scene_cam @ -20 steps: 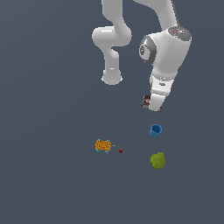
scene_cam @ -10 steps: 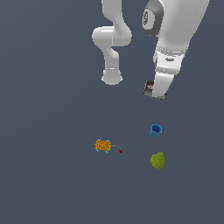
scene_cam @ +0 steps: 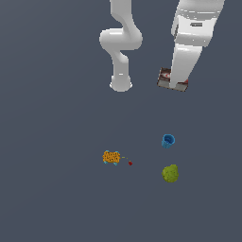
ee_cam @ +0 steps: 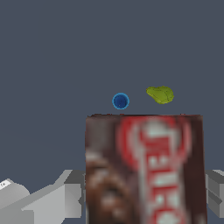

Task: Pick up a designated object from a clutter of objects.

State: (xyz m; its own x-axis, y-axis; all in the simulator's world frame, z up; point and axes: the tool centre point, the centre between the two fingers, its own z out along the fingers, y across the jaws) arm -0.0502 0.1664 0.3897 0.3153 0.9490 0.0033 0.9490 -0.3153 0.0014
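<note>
Gripper (ee_cam: 144, 192) clamps brown box (scene_cam: 171, 79) high above clutter.

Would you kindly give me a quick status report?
Gripper shut on brown box, raised. Blue cup and green fruit on the floor. Nothing in the way.

The only lettering stands on the flat rectangular dark brown box with a red and white label (ee_cam: 144, 168), held between the fingers of the grey gripper (ee_cam: 144, 192). In the wrist view, large white block letters run along a red oval band on its face; they are too blurred to read with certainty, though the strokes resemble "JELL-O". In the exterior view the same box (scene_cam: 166, 78) shows only red and white smudges, too small to read. A tiny dark mark on a pale grey tab (ee_cam: 5, 185) beside the gripper is illegible.
</note>
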